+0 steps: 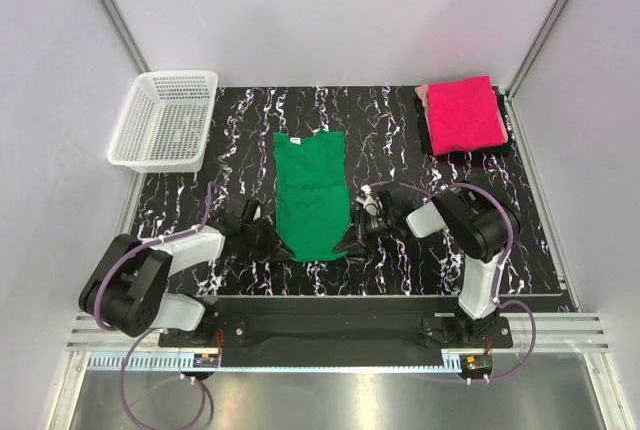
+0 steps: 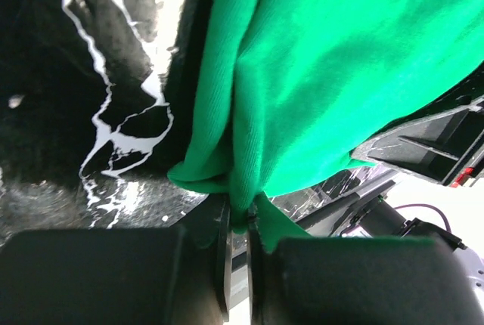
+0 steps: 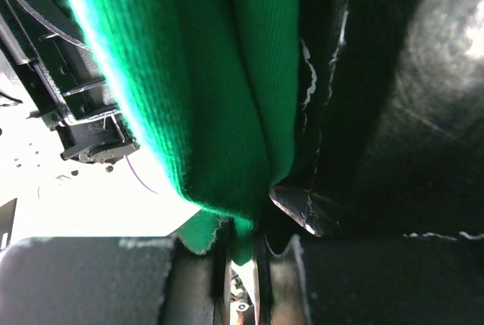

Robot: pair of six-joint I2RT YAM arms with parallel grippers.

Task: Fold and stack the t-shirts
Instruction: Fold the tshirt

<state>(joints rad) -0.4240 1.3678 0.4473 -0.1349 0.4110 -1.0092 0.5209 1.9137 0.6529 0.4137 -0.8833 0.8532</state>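
The green t-shirt (image 1: pixel 310 195) lies flat in the middle of the frame. The left pincer (image 2: pixel 240 227) and right pincer (image 3: pixel 240 243) each pinch a bottom corner, likely to fold it upward

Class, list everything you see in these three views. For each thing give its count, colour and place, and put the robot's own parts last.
green t-shirt: one, bright green, middle of the table, neck towards the far side
pink t-shirt: one, hot pink, folded, far right corner
basket: one, white mesh, far left corner
table: one, black with white marbling, under everything
left arm and right arm: two, black and grey, bases at the near edge
left gripper: one, black, shut on the green t-shirt's near left corner
right gripper: one, black, shut on its near right corner
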